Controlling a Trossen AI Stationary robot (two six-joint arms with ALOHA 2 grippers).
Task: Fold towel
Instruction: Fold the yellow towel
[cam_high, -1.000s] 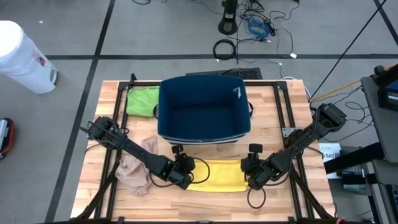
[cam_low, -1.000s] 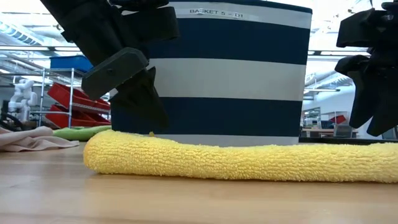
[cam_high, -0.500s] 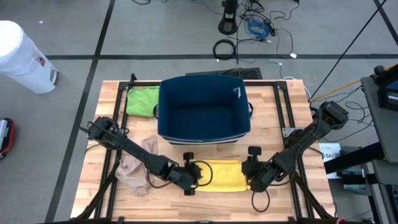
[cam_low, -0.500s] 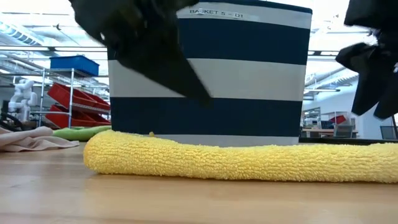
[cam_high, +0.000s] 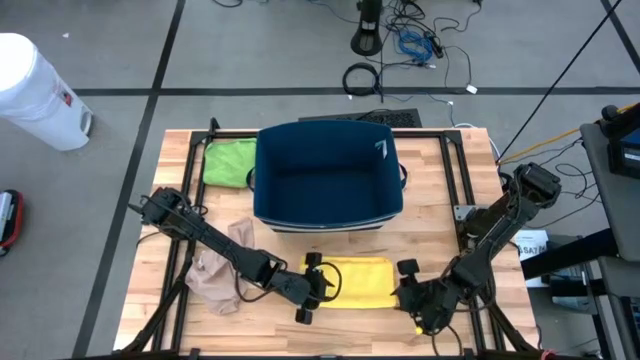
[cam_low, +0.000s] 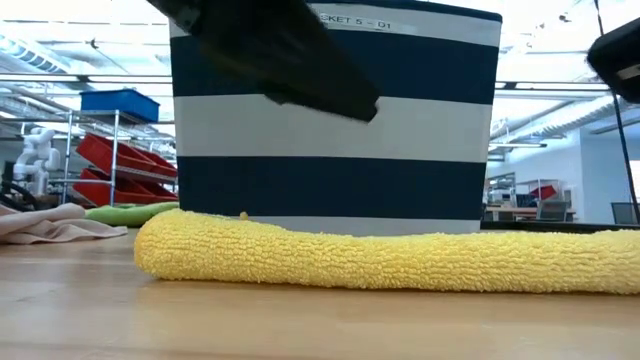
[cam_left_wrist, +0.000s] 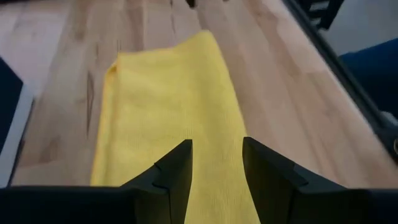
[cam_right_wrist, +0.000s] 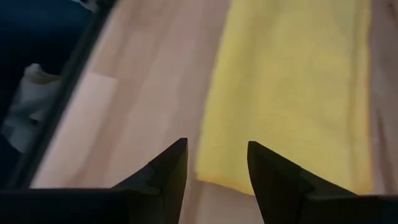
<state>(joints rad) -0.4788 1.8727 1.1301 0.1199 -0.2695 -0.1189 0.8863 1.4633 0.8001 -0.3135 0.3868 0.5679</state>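
The yellow towel (cam_high: 355, 281) lies flat near the front edge of the worktop (cam_high: 450, 200), already folded into a strip, its long axis running left to right along that edge. The left hand (cam_high: 318, 288) hangs over the towel's left end and the right hand (cam_high: 412, 296) just off its right end, so each arm is nearest its own short edge and they face each other along the strip. In both wrist views the fingers stand partly open with nothing between them, the towel just ahead. Folding end over end looks like the next need. Just behind the towel stands the navy-and-white striped basket (cam_high: 328, 175); a beige cloth (cam_high: 222, 268) lies towards the front left, a green cloth (cam_high: 229, 161) at the back left.
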